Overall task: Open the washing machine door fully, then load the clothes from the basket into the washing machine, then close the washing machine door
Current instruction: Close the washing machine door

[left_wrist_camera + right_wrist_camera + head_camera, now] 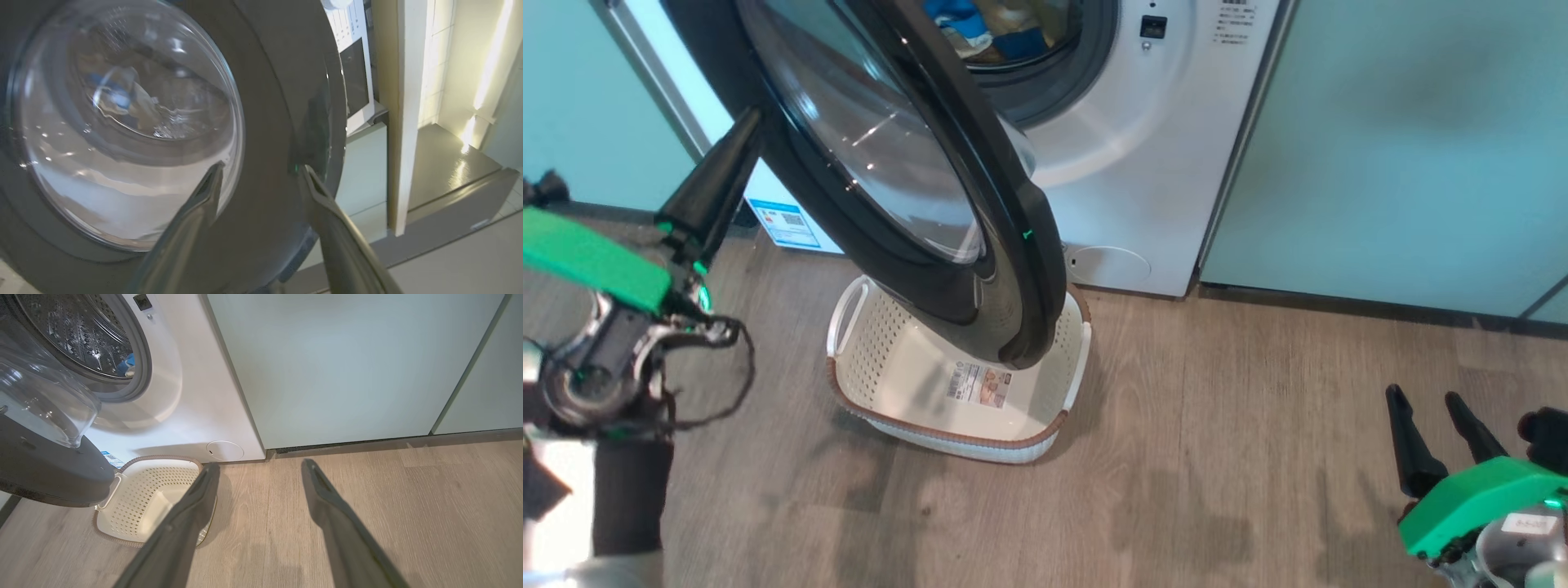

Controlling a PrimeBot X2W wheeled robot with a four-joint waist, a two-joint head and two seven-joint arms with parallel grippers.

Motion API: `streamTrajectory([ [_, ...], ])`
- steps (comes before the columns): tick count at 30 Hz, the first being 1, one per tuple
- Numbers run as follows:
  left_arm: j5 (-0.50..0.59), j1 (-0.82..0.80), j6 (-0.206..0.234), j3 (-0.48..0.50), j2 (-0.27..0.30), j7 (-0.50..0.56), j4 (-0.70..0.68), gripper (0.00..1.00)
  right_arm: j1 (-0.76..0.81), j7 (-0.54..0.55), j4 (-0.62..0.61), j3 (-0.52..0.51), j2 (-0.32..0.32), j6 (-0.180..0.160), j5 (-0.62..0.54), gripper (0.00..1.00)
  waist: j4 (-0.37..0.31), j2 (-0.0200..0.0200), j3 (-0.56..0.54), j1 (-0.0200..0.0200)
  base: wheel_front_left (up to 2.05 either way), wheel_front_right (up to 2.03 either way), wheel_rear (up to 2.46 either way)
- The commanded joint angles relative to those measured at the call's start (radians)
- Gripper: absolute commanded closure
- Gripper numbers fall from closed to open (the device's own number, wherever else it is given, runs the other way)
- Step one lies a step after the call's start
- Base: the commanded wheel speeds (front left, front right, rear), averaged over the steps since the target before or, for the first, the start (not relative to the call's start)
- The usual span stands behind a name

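The washing machine door, black-rimmed with a clear glass bowl, stands partly open and swung out over the basket. The cream basket holds no cloth, and its paper label shows. Pale yellow and blue clothes lie in the steel drum of the white washing machine. My left gripper is open, with its fingertips at the door's outer face, one by the glass and one over the black rim. My right gripper hovers open and holds nothing, low over the floor to the right of the basket.
Pale green cabinet panels flank the washer on the right, with another panel at the far left. The floor is wood plank. A blue sticker sits low on the washer front behind the door.
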Motion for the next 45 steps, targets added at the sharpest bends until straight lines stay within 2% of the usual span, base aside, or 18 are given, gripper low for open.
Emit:
streamTrajectory([
  [1, 0.060, -0.004, -0.009, 0.031, 0.031, -0.058, -0.053, 0.00, -0.016, -0.012, -0.041, 0.013, -0.004, -0.003, -0.010, 0.00, 0.007, 0.0000, -0.007, 0.0000, 0.00, 0.00, 0.00],
  [4, 0.169, 0.038, -0.009, 0.004, 0.038, -0.155, -0.070, 0.00, -0.012, -0.010, -0.045, 0.014, -0.003, -0.003, -0.013, 0.00, 0.011, 0.0000, -0.016, 0.0000, 0.00, 0.00, 0.00],
  [11, 0.500, 0.146, -0.007, -0.087, 0.067, -0.377, -0.079, 0.00, -0.001, -0.008, -0.054, 0.017, -0.003, -0.003, -0.015, 0.00, 0.008, 0.0000, -0.031, 0.0000, 0.00, 0.00, 0.00],
  [16, 0.743, 0.220, 0.056, -0.159, 0.064, -0.495, -0.095, 0.00, 0.011, -0.009, -0.064, 0.018, -0.002, -0.003, -0.015, 0.00, -0.001, 0.0000, -0.038, 0.0000, 0.00, 0.00, 0.00],
  [23, 0.960, 0.329, 0.148, -0.243, 0.049, -0.595, -0.111, 0.00, 0.037, -0.009, -0.082, 0.022, -0.002, -0.003, -0.016, 0.00, -0.024, 0.0000, -0.045, 0.0000, 0.00, 0.00, 0.00],
  [32, 1.081, 0.392, 0.206, -0.297, 0.042, -0.642, -0.110, 0.00, 0.072, 0.003, -0.111, 0.021, -0.001, -0.003, -0.021, 0.00, -0.041, 0.0000, -0.055, 0.0000, 0.00, 0.00, 0.00],
  [45, 1.103, 0.421, 0.235, -0.323, 0.034, -0.643, -0.117, 0.00, 0.091, -0.041, -0.159, 0.028, 0.001, -0.003, -0.040, 0.00, -0.059, 0.0000, -0.054, 0.0000, 0.00, 0.00, 0.00],
])
